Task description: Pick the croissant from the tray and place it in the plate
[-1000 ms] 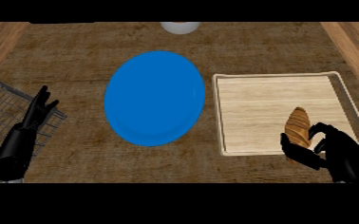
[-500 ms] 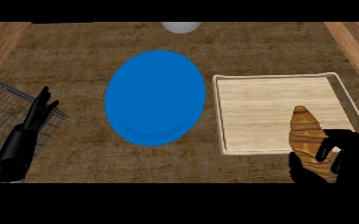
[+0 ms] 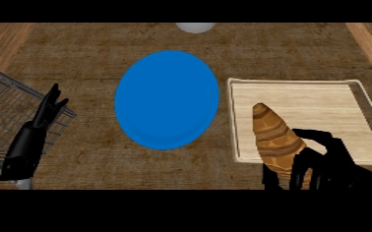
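A golden-brown croissant (image 3: 274, 137) stands tilted over the near left part of the pale wooden tray (image 3: 305, 96). My right hand (image 3: 328, 168), at the lower right, has its fingers and thumb curled round the croissant's lower end. The croissant's base is hidden behind the fingers. A blue plate (image 3: 167, 98) lies on the counter just left of the tray, with nothing on it. My left hand (image 3: 33, 137) rests open at the left edge, fingers straight and pointing up.
A wire basket (image 3: 13, 94) sits at the left edge, under the left hand. A small white round object (image 3: 195, 27) shows at the far edge of the brown counter. Wooden strips border the counter at the upper left and right.
The right hand has closed round the croissant and raised it off the tray, shifting it left toward the tray's near left corner. The left hand has barely moved.
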